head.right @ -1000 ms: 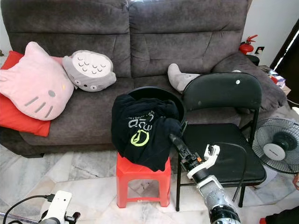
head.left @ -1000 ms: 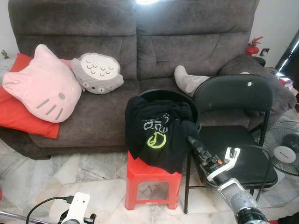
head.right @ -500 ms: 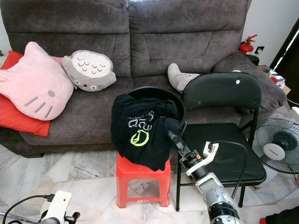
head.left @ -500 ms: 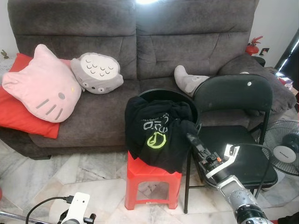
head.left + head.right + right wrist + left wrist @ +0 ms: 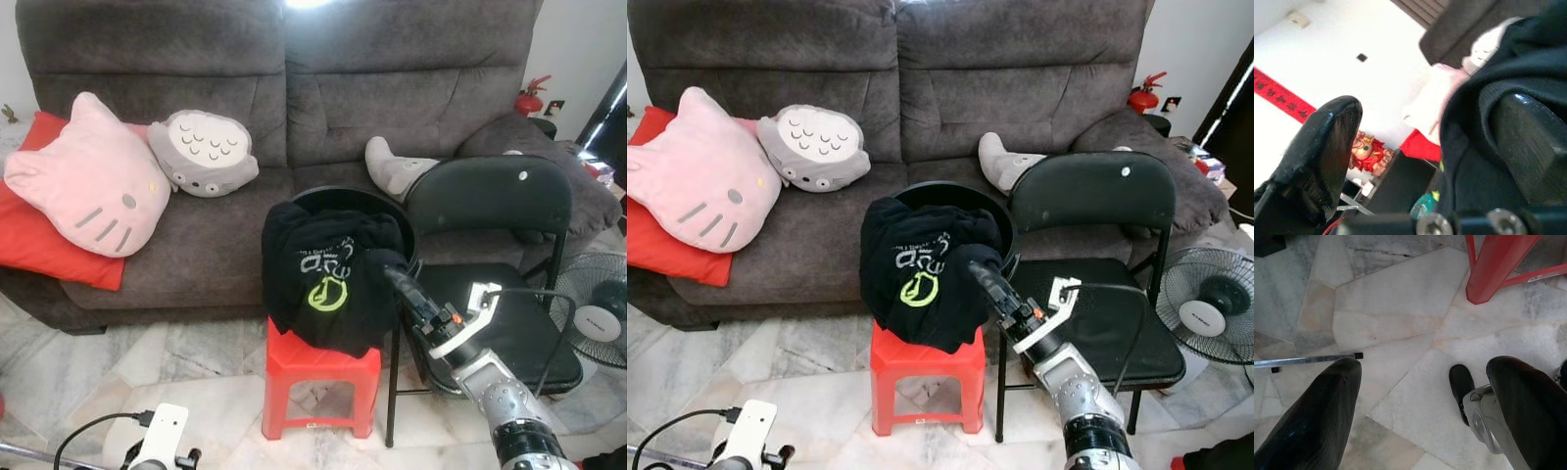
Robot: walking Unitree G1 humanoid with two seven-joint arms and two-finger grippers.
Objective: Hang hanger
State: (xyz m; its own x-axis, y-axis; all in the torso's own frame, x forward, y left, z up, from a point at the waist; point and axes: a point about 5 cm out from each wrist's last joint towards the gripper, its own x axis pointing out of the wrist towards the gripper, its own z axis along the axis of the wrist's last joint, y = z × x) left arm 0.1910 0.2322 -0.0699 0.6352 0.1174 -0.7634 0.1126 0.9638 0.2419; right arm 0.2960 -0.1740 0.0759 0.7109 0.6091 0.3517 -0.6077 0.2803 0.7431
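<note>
Right gripper [image 5: 394, 277] at black shirt's [image 5: 328, 279] 3 o'clock edge, fingers spread, gripping nothing. Shirt drapes black basket [image 5: 407, 227] on red stool [image 5: 318, 377]. No hanger discernible. Advise: close on cloth, lift slowly.

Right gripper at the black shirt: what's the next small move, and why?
Probably ease the right gripper slightly further into the black shirt and close. Its fingers are open at the fold draped over the black tub on the red stool, and the right wrist view shows cloth against one finger, not yet pinched.
</note>
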